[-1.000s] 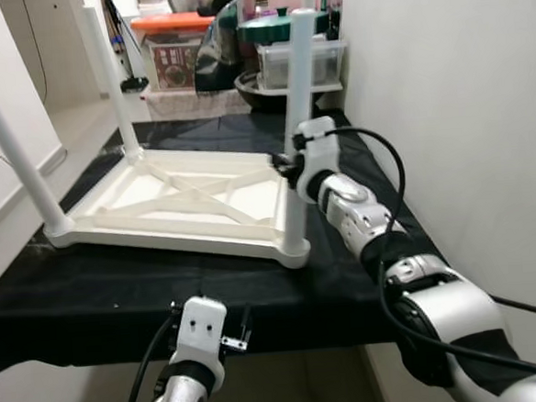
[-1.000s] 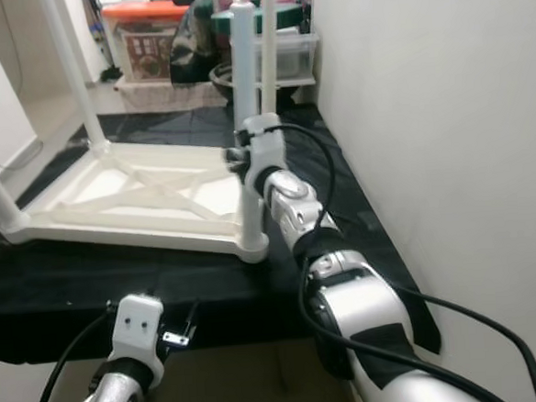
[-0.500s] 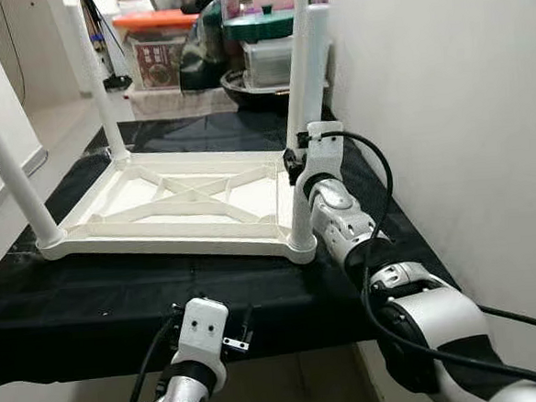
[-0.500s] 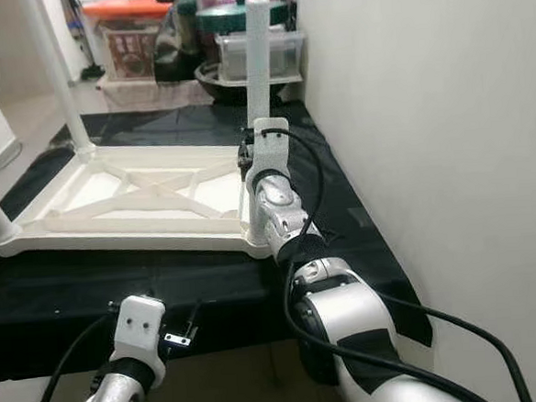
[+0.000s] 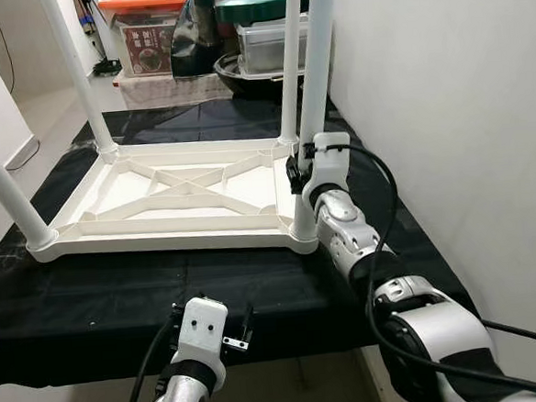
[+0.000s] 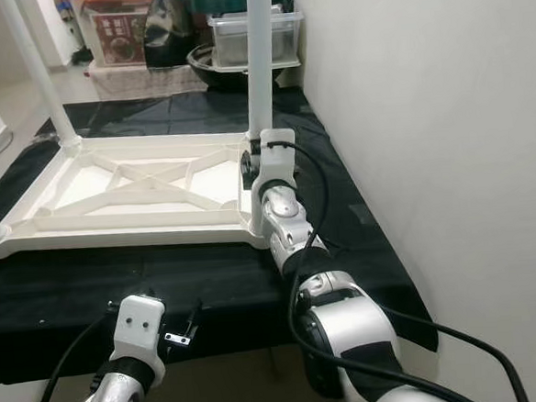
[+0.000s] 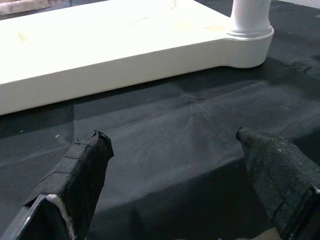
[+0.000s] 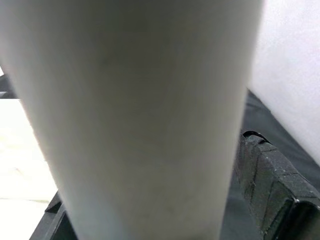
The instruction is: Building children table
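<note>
A white children's table lies upside down on a black cloth [image 5: 117,285], its rim [image 5: 160,238] towards me and its legs pointing up. My right gripper [image 5: 296,175] is open around the near right leg [image 5: 318,69], low down, just above the corner socket. In the right wrist view that leg [image 8: 135,100] is very close, with a black finger [image 8: 272,192] standing clear of its side. My left gripper [image 7: 170,137] hangs open at the front edge of the cloth, holding nothing. Its fingers [image 7: 75,175] point at the table's near edge [image 7: 250,45].
A white wall [image 5: 445,106] runs close along the right side. Behind the table stand an orange-lidded box [image 5: 146,30], a green-lidded pot [image 5: 259,4] and a metal container [image 5: 260,56]. Bare floor [image 5: 41,106] lies to the left.
The whole picture has shifted, so the camera has moved. My right gripper stays around the same leg, and my left gripper hangs as before.
</note>
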Tool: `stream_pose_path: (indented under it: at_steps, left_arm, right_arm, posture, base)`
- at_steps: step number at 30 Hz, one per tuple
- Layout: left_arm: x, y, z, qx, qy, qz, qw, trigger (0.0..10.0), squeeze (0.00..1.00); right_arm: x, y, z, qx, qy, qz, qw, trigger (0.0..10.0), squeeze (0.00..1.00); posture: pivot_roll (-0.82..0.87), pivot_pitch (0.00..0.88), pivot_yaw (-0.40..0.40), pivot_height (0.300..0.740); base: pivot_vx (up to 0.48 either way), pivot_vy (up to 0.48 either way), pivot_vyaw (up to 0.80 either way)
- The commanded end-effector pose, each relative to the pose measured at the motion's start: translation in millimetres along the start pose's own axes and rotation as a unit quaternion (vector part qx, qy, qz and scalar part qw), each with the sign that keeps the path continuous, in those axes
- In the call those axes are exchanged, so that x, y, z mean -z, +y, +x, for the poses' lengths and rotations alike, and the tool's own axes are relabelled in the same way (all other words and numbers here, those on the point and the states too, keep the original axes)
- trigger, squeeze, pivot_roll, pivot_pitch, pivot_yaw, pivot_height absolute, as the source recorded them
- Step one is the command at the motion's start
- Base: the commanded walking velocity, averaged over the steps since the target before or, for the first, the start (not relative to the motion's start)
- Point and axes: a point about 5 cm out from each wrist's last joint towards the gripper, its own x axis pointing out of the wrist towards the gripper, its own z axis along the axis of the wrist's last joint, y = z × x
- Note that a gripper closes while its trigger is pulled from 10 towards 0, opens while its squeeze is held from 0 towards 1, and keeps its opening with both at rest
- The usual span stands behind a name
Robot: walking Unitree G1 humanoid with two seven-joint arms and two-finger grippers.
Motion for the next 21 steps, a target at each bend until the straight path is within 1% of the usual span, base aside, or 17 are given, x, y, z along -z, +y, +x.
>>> stream_pose_path:
  at_steps: [1, 2, 4, 5, 7, 8, 9, 10, 11, 16, 17, 18, 21]
  left_arm:
    - [2, -0.2, -0.9, 0.002, 0.004, 0.001, 1.0, 10.0, 0.0]
    - [2, -0.2, -0.9, 0.002, 0.004, 0.001, 1.0, 10.0, 0.0]
    - [2, -0.8, -1.4, 0.003, 0.004, 0.001, 1.0, 10.0, 0.0]
    - [2, -0.8, -1.4, 0.003, 0.004, 0.001, 1.0, 10.0, 0.0]
    - [1, -2.1, -2.8, 0.002, 0.003, 0.001, 1.0, 10.0, 0.0]
    - [1, -2.1, -2.8, 0.002, 0.003, 0.001, 1.0, 10.0, 0.0]
    - [0, -2.8, -4.2, 0.0, 0.003, 0.001, 1.0, 10.0, 0.0]
    - [0, -2.8, -4.2, 0.0, 0.003, 0.001, 1.0, 10.0, 0.0]
    - [-1, -3.4, -5.5, 0.0, 0.002, 0.0, 1.0, 10.0, 0.0]
    - [-2, -4.6, -8.5, 0.0, 0.003, 0.0, 1.0, 10.0, 0.0]
    - [-3, -5.0, -10.0, 0.0, 0.003, -0.001, 1.0, 10.0, 0.0]
    - [-3, -5.0, -10.0, 0.0, 0.003, -0.001, 1.0, 10.0, 0.0]
    - [-3, -5.3, -13.3, 0.002, 0.008, -0.004, 1.0, 10.0, 0.0]
  right_arm:
    - [0, -18.5, 3.1, 0.032, 0.009, -0.01, 0.999, 10.0, 0.0]
    - [0, -18.5, 3.1, 0.032, 0.009, -0.01, 0.999, 10.0, 0.0]
    - [-11, -31.5, 8.2, 0.049, 0.007, -0.015, 0.999, 10.0, 0.0]
    - [-11, -31.5, 8.2, 0.049, 0.007, -0.015, 0.999, 10.0, 0.0]
    - [-23, -41.4, 12.0, 0.06, 0.004, -0.019, 0.998, 10.0, 0.0]
    - [-23, -41.4, 12.0, 0.06, 0.004, -0.019, 0.998, 10.0, 0.0]
    - [-30, -48.7, 14.2, 0.068, 0.006, -0.025, 0.997, 10.0, 0.0]
    - [-30, -48.7, 14.2, 0.068, 0.006, -0.025, 0.997, 10.0, 0.0]
    - [-33, -52.3, 14.9, 0.074, 0.008, -0.026, 0.997, 10.0, 0.0]
    - [-37, -55.4, 16.0, 0.077, 0.01, -0.018, 0.997, 10.0, 0.0]
    - [-42, -55.9, 16.9, 0.078, 0.003, -0.013, 0.997, 10.0, 0.0]
    - [-42, -55.9, 16.9, 0.078, 0.003, -0.013, 0.997, 10.0, 0.0]
    - [-68, -53.7, 20.3, 0.077, -0.042, -0.008, 0.996, 10.0, 0.0]
  posture:
    - [-0.01, 0.0, -0.017, 0.734]
    - [-0.01, 0.0, -0.017, 0.734]
    - [-0.01, 0.0, -0.018, 0.734]
    - [-0.01, 0.0, -0.018, 0.734]
    - [0.0, 0.0, -0.032, 0.734]
    - [0.0, 0.0, -0.032, 0.734]
    - [0.01, 0.0, -0.034, 0.734]
    - [0.01, 0.0, -0.034, 0.734]
    - [0.01, 0.0, -0.036, 0.734]
    - [0.02, 0.006, -0.034, 0.734]
    - [0.02, 0.018, -0.033, 0.734]
    - [0.02, 0.018, -0.033, 0.734]
    - [0.04, 0.03, -0.034, 0.734]
  base:
    - [0.0, 0.0, 0.0]
    - [0.0, 0.0, 0.0]
    - [0.0, 0.0, 0.0]
    - [0.0, 0.0, 0.0]
    - [0.0, 0.0, 0.0]
    - [0.0, 0.0, 0.0]
    - [0.0, 0.0, 0.0]
    - [0.0, 0.0, 0.0]
    - [0.0, 0.0, 0.0]
    - [0.0, 0.0, 0.0]
    - [0.0, 0.0, 0.0]
    - [0.0, 0.0, 0.0]
    - [0.0, 0.0, 0.0]
